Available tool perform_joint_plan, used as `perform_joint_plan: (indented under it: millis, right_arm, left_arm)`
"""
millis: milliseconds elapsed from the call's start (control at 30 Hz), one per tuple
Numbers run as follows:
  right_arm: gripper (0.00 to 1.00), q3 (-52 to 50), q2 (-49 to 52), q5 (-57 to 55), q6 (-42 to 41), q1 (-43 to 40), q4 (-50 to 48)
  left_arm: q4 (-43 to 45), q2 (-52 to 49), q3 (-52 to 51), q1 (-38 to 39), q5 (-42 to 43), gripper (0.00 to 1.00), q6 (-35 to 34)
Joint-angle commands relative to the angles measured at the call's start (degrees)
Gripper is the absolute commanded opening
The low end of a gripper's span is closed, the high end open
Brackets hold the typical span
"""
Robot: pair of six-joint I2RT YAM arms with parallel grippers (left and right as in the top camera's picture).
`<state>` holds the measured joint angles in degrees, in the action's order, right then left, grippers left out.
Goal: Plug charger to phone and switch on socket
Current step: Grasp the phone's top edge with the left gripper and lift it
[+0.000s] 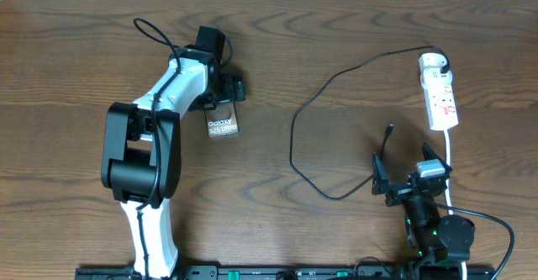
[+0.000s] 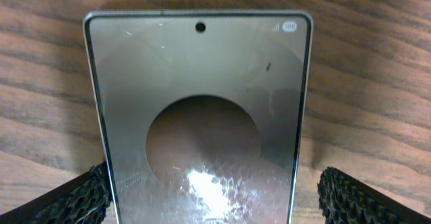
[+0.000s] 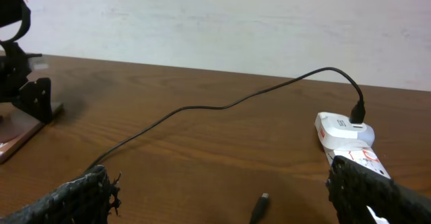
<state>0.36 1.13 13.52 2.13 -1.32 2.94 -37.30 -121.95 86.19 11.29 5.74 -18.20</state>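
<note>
The phone point(image 1: 223, 128) lies flat on the table with "Galaxy" lettering up. In the left wrist view the phone point(image 2: 202, 103) fills the middle of the frame. My left gripper point(image 1: 222, 97) is open and straddles one end of the phone point(image 2: 215, 200); the left finger is at its edge and the right finger stands clear. The charger cable point(image 1: 296, 133) runs from a plug in the socket point(image 1: 440, 93) in a loop to its black connector tip point(image 1: 389, 131), which lies loose. My right gripper point(image 1: 406, 172) is open and empty, just short of the tip point(image 3: 259, 204). The socket also shows in the right wrist view point(image 3: 345, 131).
The socket's white cord point(image 1: 450, 158) trails toward the table's front edge past my right arm. The cable loop lies across the table's middle point(image 3: 202, 108). A pale wall point(image 3: 215, 15) stands behind the table's far edge.
</note>
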Motion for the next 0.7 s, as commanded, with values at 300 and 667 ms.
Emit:
perform_joint_plan:
  millis: [300, 667]
  right_arm:
    - [0.99, -0.04, -0.04, 0.15, -0.37, 0.63, 0.26]
    - [0.99, -0.04, -0.02, 0.15, -0.37, 0.61, 0.26]
  left_arm:
    - [-6.58, -5.03, -0.7, -0.04, 0.63, 0.98, -0.17]
    - [-7.65, -5.03, -0.7, 2.58, 0.61, 0.98, -3.15]
